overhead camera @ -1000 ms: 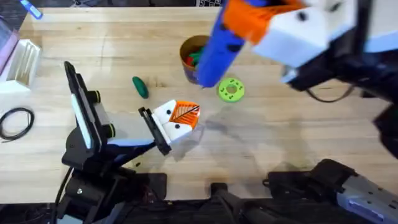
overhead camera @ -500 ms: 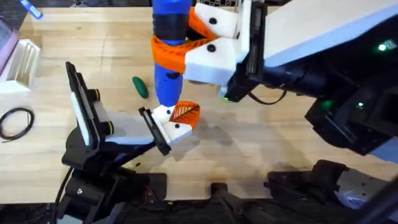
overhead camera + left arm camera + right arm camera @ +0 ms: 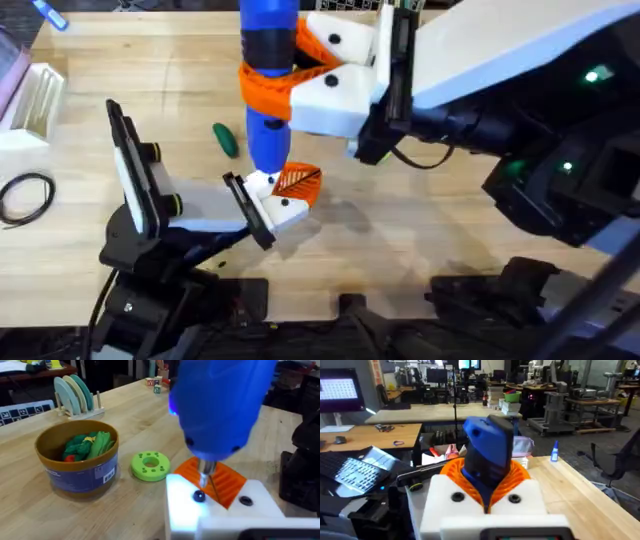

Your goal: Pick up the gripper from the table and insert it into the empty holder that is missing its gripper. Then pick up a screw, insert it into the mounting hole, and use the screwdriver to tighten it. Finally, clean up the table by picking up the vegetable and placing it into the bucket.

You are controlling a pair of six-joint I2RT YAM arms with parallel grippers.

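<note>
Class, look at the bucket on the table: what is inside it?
The bucket holds a heap of green toy vegetables with a spot of red. Anything beneath that heap is covered, so the bottom cannot be seen.

Black jointed arms, white blocky finger mounts, orange ribbed pads (image 3: 268, 88), green indicator lights.

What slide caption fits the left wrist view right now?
Screwdriver tip on the holder beside the orange gripper; bucket behind.
</note>
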